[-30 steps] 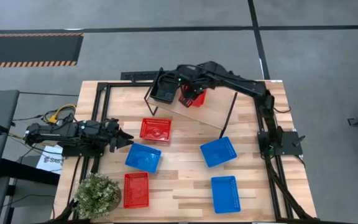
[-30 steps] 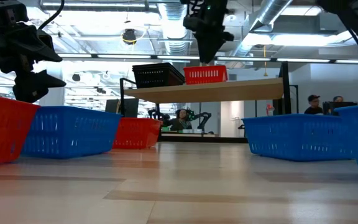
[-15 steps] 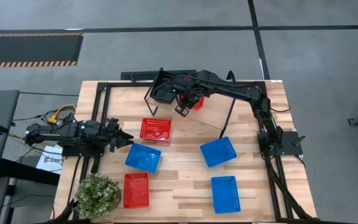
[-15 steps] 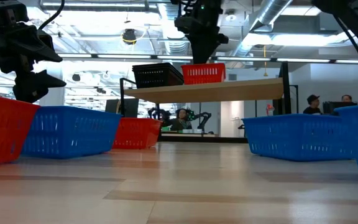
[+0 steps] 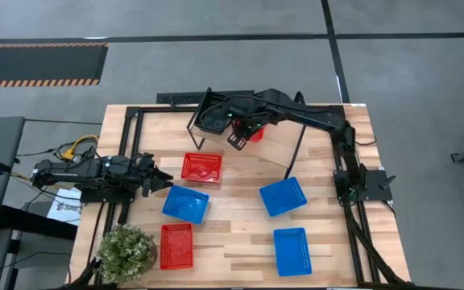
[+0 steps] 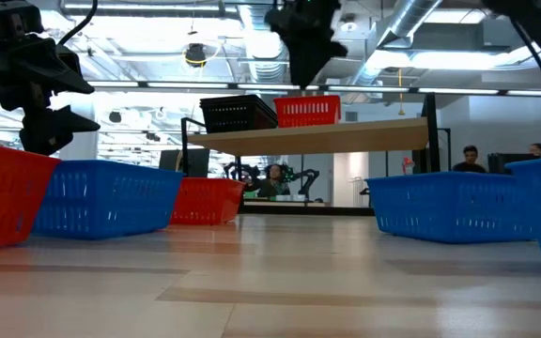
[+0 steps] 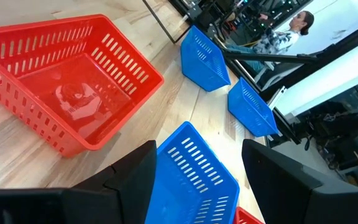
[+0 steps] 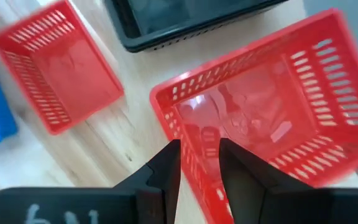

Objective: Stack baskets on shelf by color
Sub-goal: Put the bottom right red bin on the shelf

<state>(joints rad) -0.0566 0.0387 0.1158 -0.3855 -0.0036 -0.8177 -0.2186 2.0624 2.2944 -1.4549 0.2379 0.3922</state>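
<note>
1. A potted plant (image 5: 125, 250) is seen at the near left corner of the desk (image 5: 240, 250).
2. The left gripper (image 5: 164, 182) is held low over the left side of the desk, its fingers (image 7: 135, 174) spread apart with nothing between them, pointing toward a blue basket (image 5: 186, 203) just beside its tip.
3. A red basket (image 5: 176, 245) is set near the front edge, beside the plant and just in front of that blue basket.
4. Another red basket (image 5: 202, 167) is placed on the desk behind the blue one, in front of the shelf (image 5: 276, 145).
5. A black basket (image 5: 211, 119) is seen on the left end of the shelf; in the low view it (image 6: 238, 114) sits on the board next to a red one (image 6: 308, 111).
6. The right gripper (image 5: 237, 140) is held above the front edge of the shelf, over the rim of the red basket on the shelf (image 8: 266, 118); a narrow gap is kept between its fingers (image 8: 166, 168), and no grip on the rim can be made out.
7. Two more blue baskets are placed on the right half of the desk: one (image 5: 283, 196) near the shelf's front leg, the other (image 5: 292, 250) close to the front edge.
</note>
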